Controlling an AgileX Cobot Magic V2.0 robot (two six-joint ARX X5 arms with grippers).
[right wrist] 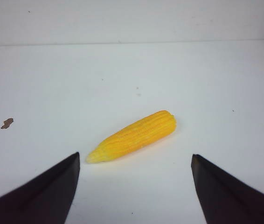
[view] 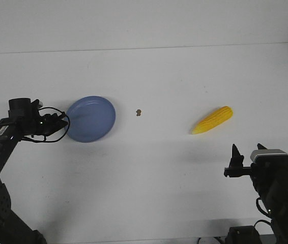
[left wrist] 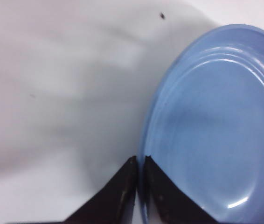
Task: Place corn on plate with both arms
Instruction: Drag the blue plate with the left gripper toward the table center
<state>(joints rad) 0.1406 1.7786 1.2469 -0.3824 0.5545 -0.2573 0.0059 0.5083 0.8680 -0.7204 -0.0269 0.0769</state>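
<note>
A: Why is the left gripper (left wrist: 138,184) at the plate (left wrist: 216,126)?

B: Its fingers are pressed together on the plate's near rim, probably to steady it or drag it closer.

A: And the right gripper (right wrist: 134,186)?

B: Its fingers are spread wide, and the corn (right wrist: 134,136) lies on the table (view: 159,173) just ahead of them, between their lines, untouched, tapered end nearer the left finger. It looks lined up for a grasp.

No readable text, labels, brand names, numbers or signs appear in any of the three views. The plate (view: 91,119), the corn (view: 213,120) and the table (view: 154,173) are all plain and unmarked, and nothing legible shows on the visible parts of either arm.
</note>
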